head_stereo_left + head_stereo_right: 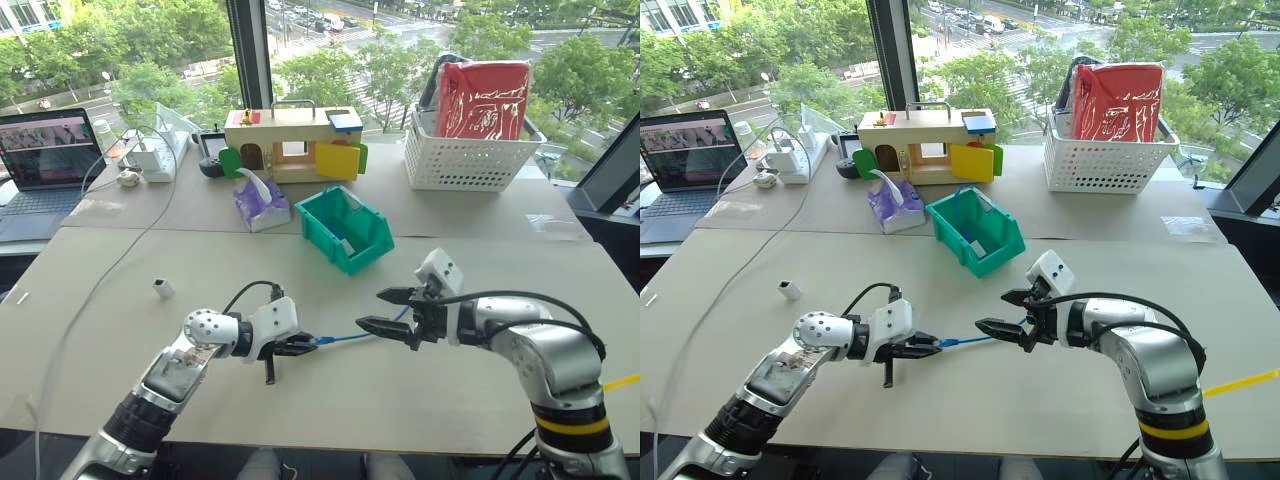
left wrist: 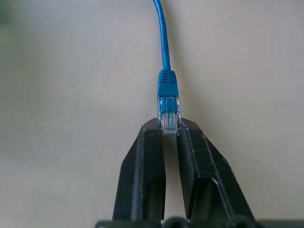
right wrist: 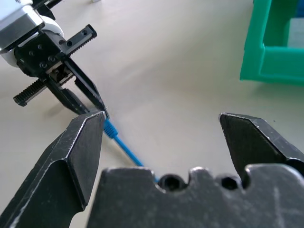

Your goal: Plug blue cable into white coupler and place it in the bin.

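My left gripper [image 1: 312, 342] is shut on the clear plug of the blue cable [image 2: 168, 102], pinched at the very fingertips [image 2: 190, 130]. From there the thin blue cable [image 1: 345, 338] stretches just above the table toward my right gripper [image 1: 372, 310]. That gripper is open, both fingers above the cord; the cable's far end is hidden behind it. The white coupler [image 1: 163, 288] lies on the table, apart and to the left of both arms. The teal bin [image 1: 368, 252] stands behind the grippers, mid-table.
A purple tissue pack [image 1: 260, 205] sits left of the bin, a wooden toy house [image 1: 295, 142] behind it. A white basket [image 1: 470, 160] holding a red item stands at back right. At back left are a laptop [image 1: 45, 165] and a power strip [image 1: 160, 155], with a long white cord [image 1: 95, 285] trailing forward.
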Controlling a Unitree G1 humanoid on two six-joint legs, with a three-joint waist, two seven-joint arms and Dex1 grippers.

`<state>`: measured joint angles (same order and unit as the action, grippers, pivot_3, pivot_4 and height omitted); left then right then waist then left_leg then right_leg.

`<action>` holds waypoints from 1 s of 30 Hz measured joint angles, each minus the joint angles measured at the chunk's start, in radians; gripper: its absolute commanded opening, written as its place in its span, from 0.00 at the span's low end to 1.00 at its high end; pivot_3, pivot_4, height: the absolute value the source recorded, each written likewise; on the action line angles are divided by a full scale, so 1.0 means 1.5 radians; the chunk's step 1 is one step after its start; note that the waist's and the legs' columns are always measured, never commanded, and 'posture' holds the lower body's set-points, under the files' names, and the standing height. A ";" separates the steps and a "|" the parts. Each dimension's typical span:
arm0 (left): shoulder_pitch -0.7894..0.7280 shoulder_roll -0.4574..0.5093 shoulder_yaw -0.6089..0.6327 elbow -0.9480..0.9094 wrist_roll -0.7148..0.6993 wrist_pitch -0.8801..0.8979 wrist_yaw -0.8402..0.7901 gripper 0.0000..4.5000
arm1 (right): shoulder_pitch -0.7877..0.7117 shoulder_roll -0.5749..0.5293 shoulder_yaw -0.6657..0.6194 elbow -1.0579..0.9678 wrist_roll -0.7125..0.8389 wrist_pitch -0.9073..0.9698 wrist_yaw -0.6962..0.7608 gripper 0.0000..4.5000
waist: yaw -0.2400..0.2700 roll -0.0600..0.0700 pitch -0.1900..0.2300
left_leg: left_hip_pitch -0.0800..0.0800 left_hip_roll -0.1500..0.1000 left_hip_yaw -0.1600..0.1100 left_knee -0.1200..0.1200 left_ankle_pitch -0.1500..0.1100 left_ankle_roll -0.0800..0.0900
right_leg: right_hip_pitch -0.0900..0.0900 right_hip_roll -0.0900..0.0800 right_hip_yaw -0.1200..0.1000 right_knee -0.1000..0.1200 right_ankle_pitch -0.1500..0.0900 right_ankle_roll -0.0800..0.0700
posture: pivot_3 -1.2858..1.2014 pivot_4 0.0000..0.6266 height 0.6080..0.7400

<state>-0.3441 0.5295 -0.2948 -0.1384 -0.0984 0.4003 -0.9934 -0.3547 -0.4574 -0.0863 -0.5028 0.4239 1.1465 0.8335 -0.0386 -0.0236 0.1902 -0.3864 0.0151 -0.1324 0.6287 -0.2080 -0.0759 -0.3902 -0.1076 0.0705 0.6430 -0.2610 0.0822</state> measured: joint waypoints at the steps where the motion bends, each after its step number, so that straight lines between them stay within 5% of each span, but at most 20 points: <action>1: -0.004 -0.025 0.005 0.008 0.001 0.010 0.030 0.00 | 0.004 0.044 -0.034 -0.016 0.024 0.044 -0.027 0.99 | -0.001 0.000 0.000 | 0.000 0.000 0.000 0.000 0.000 0.000 | 0.000 0.000 0.000 0.000 0.000 0.000 | 0.52 0.24 1.00; 7: -0.038 -0.167 0.072 -0.014 -0.085 0.016 0.112 0.00 | -0.012 0.207 -0.237 -0.109 0.154 0.277 -0.109 0.99 | -0.003 0.000 0.000 | -0.002 0.000 0.000 0.000 0.000 0.000 | -0.002 0.000 0.000 0.001 0.003 -0.005 | 0.52 0.24 1.00; 16: -0.036 -0.220 0.071 -0.039 -0.124 0.027 0.158 0.00 | -0.009 0.379 -0.311 -0.196 0.212 0.307 -0.313 0.99 | -0.005 0.001 0.000 | -0.002 0.000 0.000 -0.001 0.000 0.000 | -0.003 0.000 0.000 0.002 0.002 -0.004 | 0.52 0.24 1.00; 30: -0.021 -0.218 0.064 -0.060 -0.145 0.043 0.185 0.00 | -0.013 0.393 -0.355 -0.234 0.184 0.296 -0.495 0.99 | -0.008 0.001 -0.001 | -0.003 0.000 0.000 -0.002 0.000 0.000 | -0.005 0.000 0.000 0.002 0.002 -0.005 | 0.52 0.24 1.00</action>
<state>-0.3750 0.2026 -0.1995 -0.2289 -0.3161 0.4641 -0.7159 -0.3746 0.1314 -0.6187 -0.8541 0.7001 1.5903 0.0917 -0.0506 -0.0216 0.1893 -0.3908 0.0149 -0.1330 0.6264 -0.2079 -0.0760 -0.3978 -0.1075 0.0705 0.6455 -0.2572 0.0744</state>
